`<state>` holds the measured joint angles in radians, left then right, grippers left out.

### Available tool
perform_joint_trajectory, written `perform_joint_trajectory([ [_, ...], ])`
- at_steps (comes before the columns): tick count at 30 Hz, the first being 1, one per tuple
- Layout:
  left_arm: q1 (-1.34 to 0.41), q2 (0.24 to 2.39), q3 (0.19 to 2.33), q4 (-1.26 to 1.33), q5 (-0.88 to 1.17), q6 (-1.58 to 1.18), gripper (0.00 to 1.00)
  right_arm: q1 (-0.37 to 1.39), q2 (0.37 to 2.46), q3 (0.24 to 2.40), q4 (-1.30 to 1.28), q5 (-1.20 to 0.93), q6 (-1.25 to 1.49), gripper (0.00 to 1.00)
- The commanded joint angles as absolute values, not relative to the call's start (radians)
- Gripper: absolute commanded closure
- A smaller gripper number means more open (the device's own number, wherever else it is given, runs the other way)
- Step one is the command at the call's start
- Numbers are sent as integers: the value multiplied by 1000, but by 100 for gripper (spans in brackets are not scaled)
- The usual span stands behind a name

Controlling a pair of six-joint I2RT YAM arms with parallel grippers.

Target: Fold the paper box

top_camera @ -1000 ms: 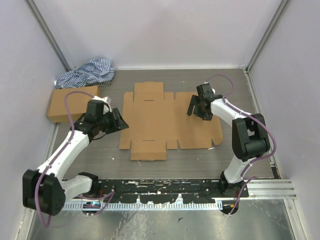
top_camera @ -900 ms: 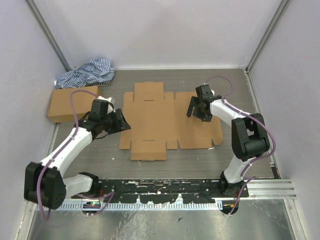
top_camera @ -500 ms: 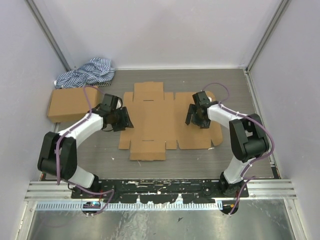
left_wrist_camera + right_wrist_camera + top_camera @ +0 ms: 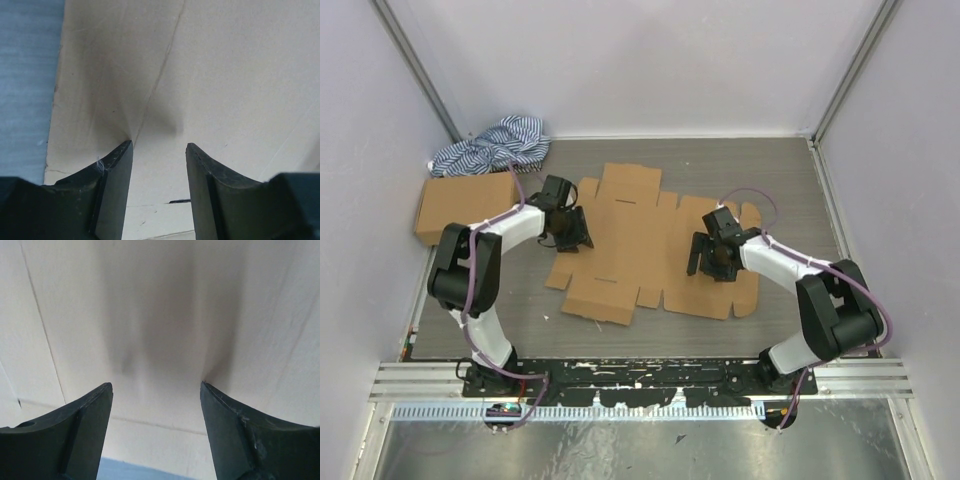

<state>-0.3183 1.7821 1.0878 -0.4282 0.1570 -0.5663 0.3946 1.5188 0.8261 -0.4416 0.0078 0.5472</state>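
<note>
The paper box [image 4: 632,245] lies flat and unfolded on the grey table, turned slightly askew. My left gripper [image 4: 574,230] stands open with its fingertips down on the blank's left flap. In the left wrist view, the left gripper [image 4: 159,146] rests on pale cardboard [image 4: 225,75] beside a crease, with nothing between the fingers. My right gripper [image 4: 706,262] stands open on the right-hand panel. In the right wrist view, the right gripper [image 4: 156,386] has its wide-apart tips touching the cardboard [image 4: 160,300], near the edge of the blank.
A ready-made brown cardboard box [image 4: 460,205] sits at the left wall, with a blue-white striped cloth [image 4: 495,145] bunched behind it. Enclosure walls close in the back and sides. Bare grey table [image 4: 790,180] shows around the blank.
The left arm swung right and landed on the blank's left flap. The right gripper moved nearer and leftward. The blank turned a little clockwise on the table.
</note>
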Motion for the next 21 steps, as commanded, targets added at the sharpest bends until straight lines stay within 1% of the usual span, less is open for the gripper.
perform_joint_trajectory([
  [1, -321, 1875, 1184, -429, 151, -560, 47, 468, 1401, 799, -512, -24, 613, 25],
  [7, -324, 1985, 1316, -452, 175, -566, 48, 617, 1328, 776, -540, -22, 700, 25],
  [10, -325, 2023, 1390, -486, 176, -553, 49, 653, 1306, 788, -551, -14, 714, 25],
  [13, -324, 2009, 1435, -523, 164, -545, 49, 653, 1313, 862, -605, 110, 674, 23],
  [16, -324, 1933, 1402, -515, 160, -553, 49, 603, 1382, 975, -633, 189, 607, 21],
  [21, -356, 1749, 1235, -405, 240, -612, 50, 408, 1533, 1100, -581, 133, 520, 22],
])
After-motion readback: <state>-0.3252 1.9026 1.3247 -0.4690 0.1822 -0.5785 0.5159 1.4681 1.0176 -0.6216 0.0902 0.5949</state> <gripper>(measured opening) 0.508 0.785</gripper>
